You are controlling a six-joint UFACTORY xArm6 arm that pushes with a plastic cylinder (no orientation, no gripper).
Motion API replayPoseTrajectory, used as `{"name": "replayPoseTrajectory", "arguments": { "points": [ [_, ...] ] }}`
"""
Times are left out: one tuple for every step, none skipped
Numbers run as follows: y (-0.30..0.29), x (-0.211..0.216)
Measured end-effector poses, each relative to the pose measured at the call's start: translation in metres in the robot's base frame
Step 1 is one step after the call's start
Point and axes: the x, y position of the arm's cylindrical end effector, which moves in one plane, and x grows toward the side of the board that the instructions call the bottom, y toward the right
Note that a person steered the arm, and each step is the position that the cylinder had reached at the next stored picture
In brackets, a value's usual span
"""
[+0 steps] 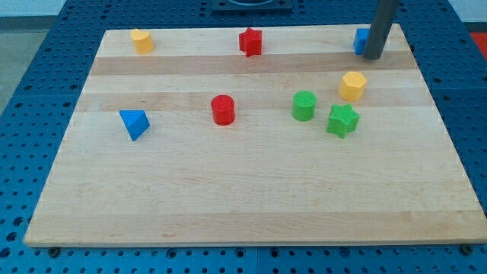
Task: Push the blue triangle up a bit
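The blue triangle (134, 123) lies on the wooden board (251, 198) at the view's left, about mid-height. My tip (374, 56) stands far off at the view's top right, touching or right beside a blue block (361, 41) that the rod partly hides. The tip is far to the right of and above the blue triangle.
A yellow block (141, 40) sits at the top left and a red star-like block (250, 42) at the top middle. A red cylinder (223, 109) is at centre. A green cylinder (303, 105), a green star (342, 120) and a yellow hexagon (352, 86) cluster at the right.
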Motion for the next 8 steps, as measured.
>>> {"name": "replayPoseTrajectory", "arguments": {
  "points": [
    [0.0,-0.005],
    [0.0,-0.005],
    [0.0,-0.005],
    [-0.009,0.001],
    [-0.037,0.013],
    [-0.078,0.024],
    [-0.128,0.034],
    [-0.177,0.045]
  ]
}}
